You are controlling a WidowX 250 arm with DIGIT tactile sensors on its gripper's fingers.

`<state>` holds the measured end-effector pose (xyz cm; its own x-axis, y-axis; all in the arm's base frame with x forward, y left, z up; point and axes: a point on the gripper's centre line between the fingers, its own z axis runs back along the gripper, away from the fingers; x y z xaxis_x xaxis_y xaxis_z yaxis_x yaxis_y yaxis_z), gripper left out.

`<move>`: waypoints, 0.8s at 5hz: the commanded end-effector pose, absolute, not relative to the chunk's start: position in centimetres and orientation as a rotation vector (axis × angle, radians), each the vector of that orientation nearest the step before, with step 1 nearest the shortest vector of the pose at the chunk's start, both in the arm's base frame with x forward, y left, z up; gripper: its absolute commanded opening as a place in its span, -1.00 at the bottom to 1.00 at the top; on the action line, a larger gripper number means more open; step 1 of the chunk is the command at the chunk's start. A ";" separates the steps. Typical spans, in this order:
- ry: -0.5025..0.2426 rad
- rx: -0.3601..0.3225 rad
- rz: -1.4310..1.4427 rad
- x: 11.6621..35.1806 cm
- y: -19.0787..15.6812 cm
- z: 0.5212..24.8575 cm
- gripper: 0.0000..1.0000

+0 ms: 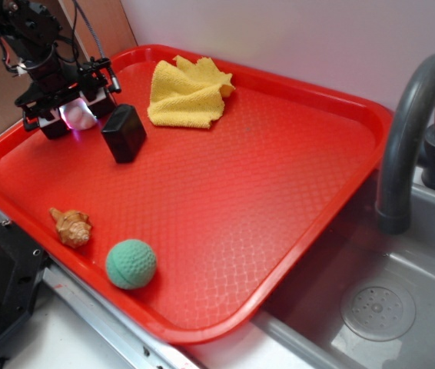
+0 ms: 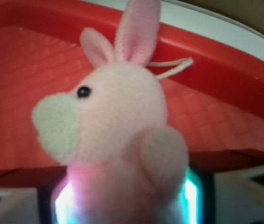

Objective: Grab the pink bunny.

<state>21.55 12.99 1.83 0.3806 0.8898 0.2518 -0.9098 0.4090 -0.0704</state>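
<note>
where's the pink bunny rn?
Exterior view: the pink bunny sits between the gripper fingers at the red tray's far-left corner, beside the black block.

Pink bunny [image 2: 118, 121]: soft fuzzy plush, matt, w/ a glossy black bead eye [image 2: 83, 92] and a thin cord loop [image 2: 171, 67] by the ears. Red tray [image 1: 294, 192]: hard plastic, semi-gloss, fine diamond-textured floor, smooth rim. Yellow cloth [image 1: 188, 94]: fluffy terry-like fabric, matt. Green ball [image 1: 131, 264]: matt, dimpled, looks foamy or rubbery. Seashell [image 1: 71, 227]: rough, ridged, dull tan. Black block [image 1: 124, 132]: smooth, slight sheen. Faucet [image 1: 413, 131]: smooth grey, matt plastic look. Sink [image 1: 386, 307]: grey, smooth, satin finish.
</note>
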 end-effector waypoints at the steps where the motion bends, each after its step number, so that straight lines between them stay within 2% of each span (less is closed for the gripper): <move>1: -0.326 0.152 1.100 21.4 11.1 9.2 -1.00; 2: -0.241 0.029 1.003 21.2 9.9 13.2 -1.00; 3: -0.078 -0.064 0.771 21.1 6.7 16.8 -1.00; 4: -0.093 -0.152 0.648 20.0 4.9 20.0 -1.00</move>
<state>20.26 3.90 18.02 0.7853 0.6187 -0.0226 -0.6152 0.7756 -0.1410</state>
